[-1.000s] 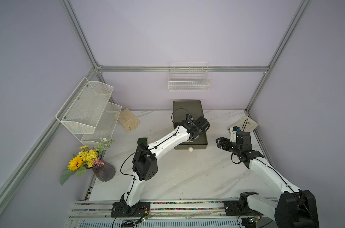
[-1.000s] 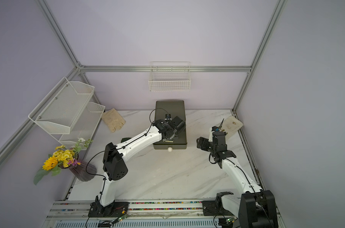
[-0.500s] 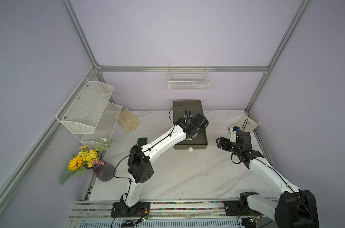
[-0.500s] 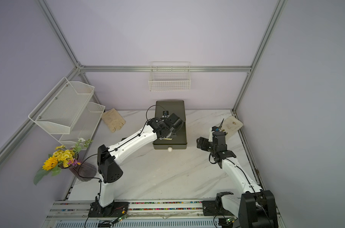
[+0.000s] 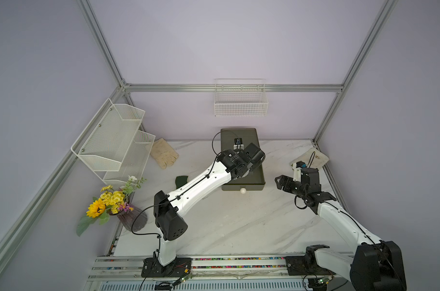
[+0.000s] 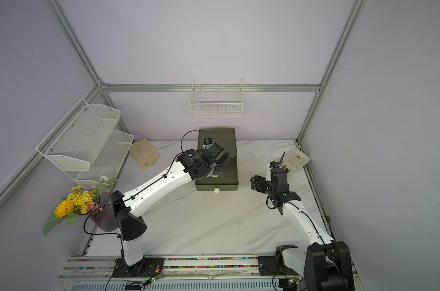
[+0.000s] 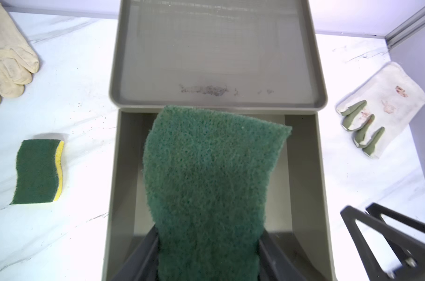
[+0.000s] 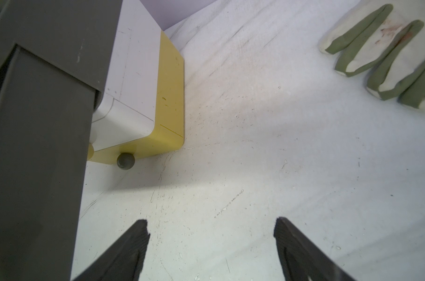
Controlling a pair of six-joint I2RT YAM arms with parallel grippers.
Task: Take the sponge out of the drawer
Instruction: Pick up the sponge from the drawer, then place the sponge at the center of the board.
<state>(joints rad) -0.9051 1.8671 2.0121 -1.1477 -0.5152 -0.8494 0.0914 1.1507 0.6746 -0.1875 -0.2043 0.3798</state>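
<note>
1. The left pincer [image 7: 207, 253] is clamped on one short end of the sponge [image 7: 206, 175]. A dark finger shows on each side of the green pad.
2. The sponge reaches straight out from that pincer, so the grip is at its near end and the rest of it is free.
3. It hangs over the open drawer [image 7: 303, 170], roughly midway between the two side walls. I can see the drawer floor on both sides of it.
4. Its long axis runs along the line the drawer slides on, from the pincer towards the cabinet [image 7: 216, 53].
5. The free short end points at the cabinet's front lip and, in the left wrist view, overlaps it. I cannot tell whether it touches the lip.
6. The broad green face is turned towards the wrist camera, and the free end slants a little, with one corner reaching further out to the side than the other.
7. In both top views the arm's wrist covers the sponge, so I only see the drawer [image 5: 260, 179] pulled out in front of the cabinet.
8. The right pincer [image 8: 211, 233] stands wide apart with nothing between its fingers. It hovers over bare tabletop [image 8: 279, 146] beside the drawer.
9. A second sponge [image 7: 37, 171], green over yellow, lies flat on the tabletop, apart from the drawer on the left arm's side.
</note>
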